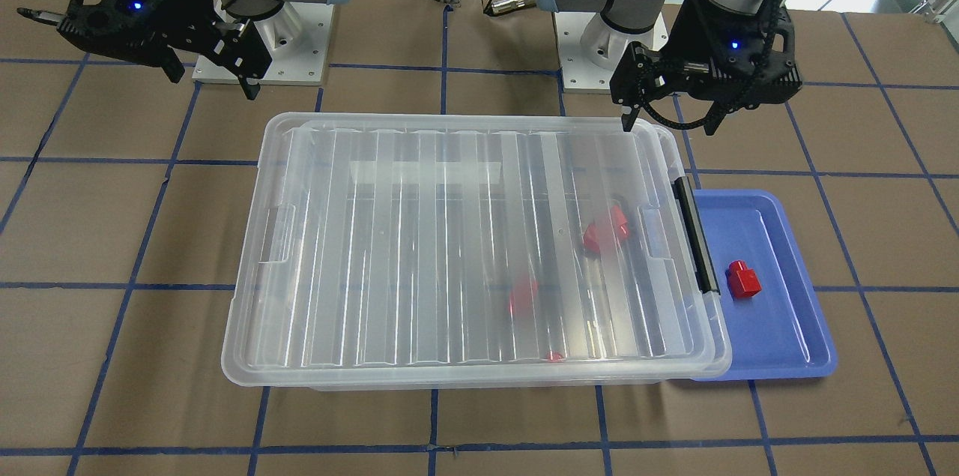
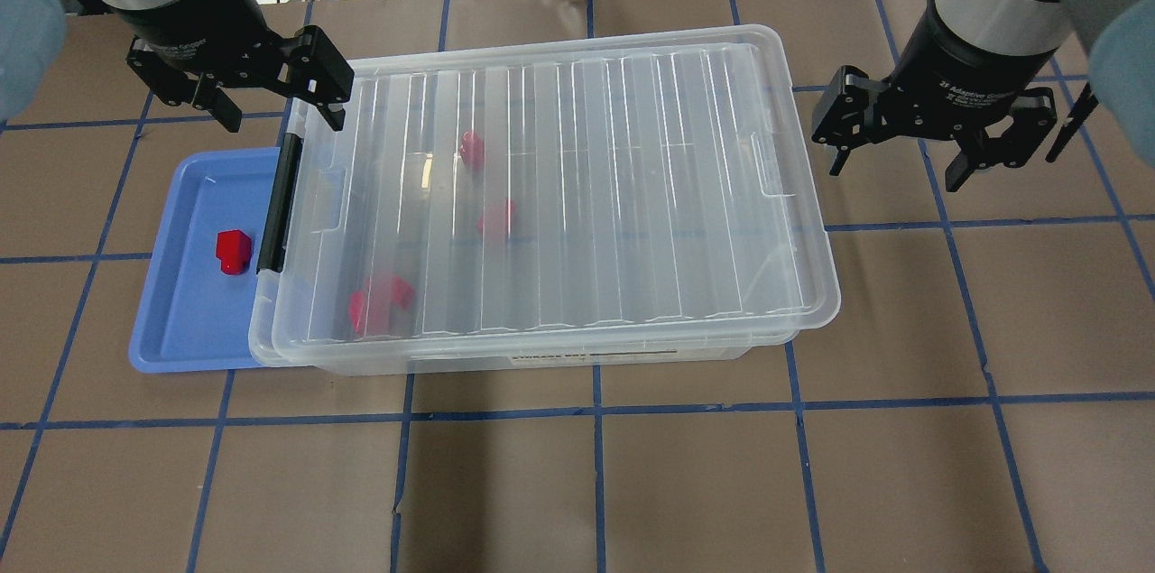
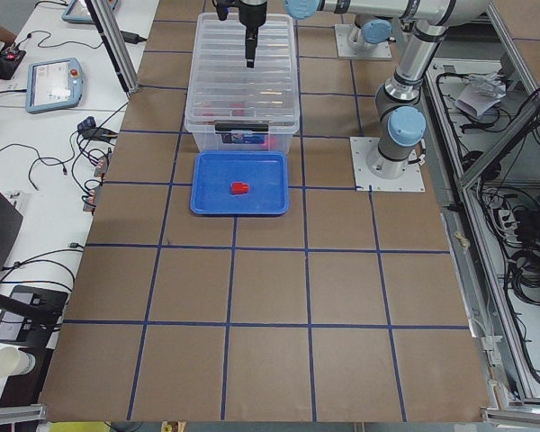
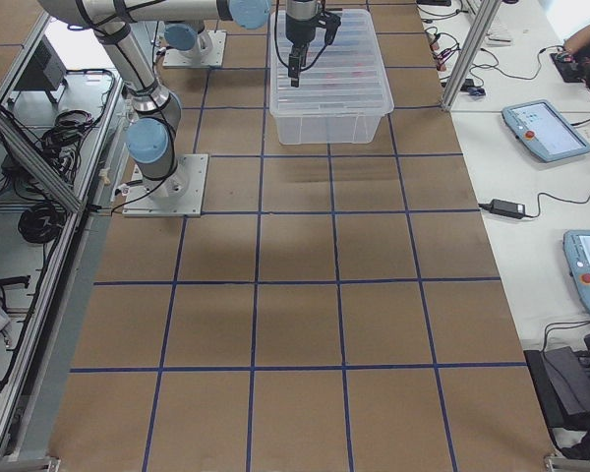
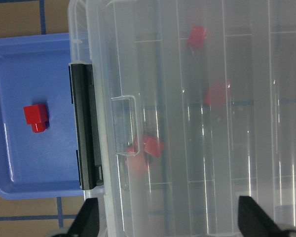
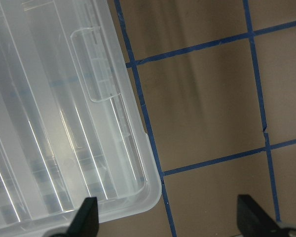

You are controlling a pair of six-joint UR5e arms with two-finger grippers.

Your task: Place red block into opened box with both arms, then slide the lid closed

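Clear ribbed plastic lid point(image 2: 577, 185) sits on the shallow clear plastic box point(image 2: 632, 355), offset right, black bar point(image 2: 278, 203) exposed. It looks light, flexy and slick, so push on the short-end notch, don't pinch. Small rigid red block point(image 2: 232, 250) is in the blue plastic tray point(image 2: 180, 320) at left. Left gripper point(image 2: 280, 115) hovers over the far-left corner, fingers spread. Right gripper point(image 2: 895, 174) is spread too, off the right end.

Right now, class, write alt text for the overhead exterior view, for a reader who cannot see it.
A ribbed clear lid covers a clear box, red blocks blurred beneath. Another red block sits on a blue tray at the left; the left tool and right tool hover open, empty.
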